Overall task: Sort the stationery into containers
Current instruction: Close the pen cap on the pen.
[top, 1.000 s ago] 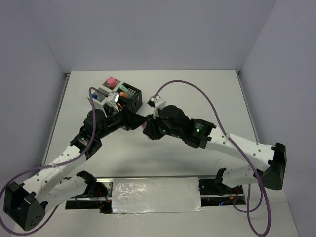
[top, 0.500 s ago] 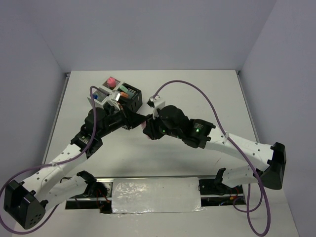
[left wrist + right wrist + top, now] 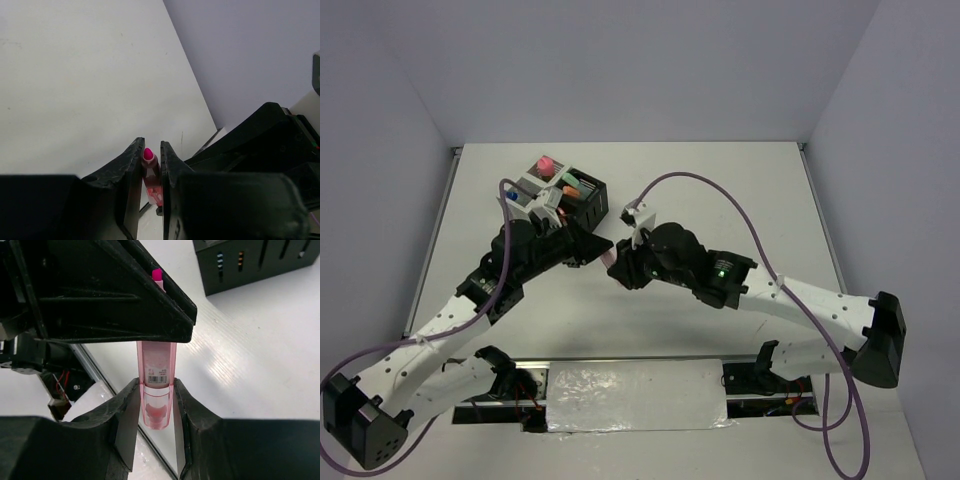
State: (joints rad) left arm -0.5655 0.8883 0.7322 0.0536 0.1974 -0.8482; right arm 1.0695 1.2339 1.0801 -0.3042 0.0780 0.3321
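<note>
- Left claw (image 3: pixel 151 146) pressed together on the nib end of a pink highlighter (image 3: pixel 148 156); its two black fingers sit tight against both sides, and the bright pink nib shows between their tips.
- Right claw (image 3: pixel 156 386) pinching the same highlighter by its other end; the clear pink barrel with a barcode label sits between its fingers, and the left claw's black fingers cross the barrel just above them.
- The highlighter is therefore gripped by both claws at once; it hangs above the white tabletop (image 3: pixel 720 200), touching nothing but the fingers.
- In the top view the two claws meet tip to tip just near and right of the cluster of mesh bins (image 3: pixel 530 186); the left arm comes in from the cluster's near left and the right arm from its near right.
- Inside the cluster: a pink-capped bottle (image 3: pixel 546 162) stands in the farthest bin; an orange marker (image 3: pixel 571 187) and a green marker (image 3: pixel 588 184) lie in the black bin (image 3: pixel 597 212) on the right side.
- That black bin is the part of the cluster nearest the highlighter; the two are apart.
</note>
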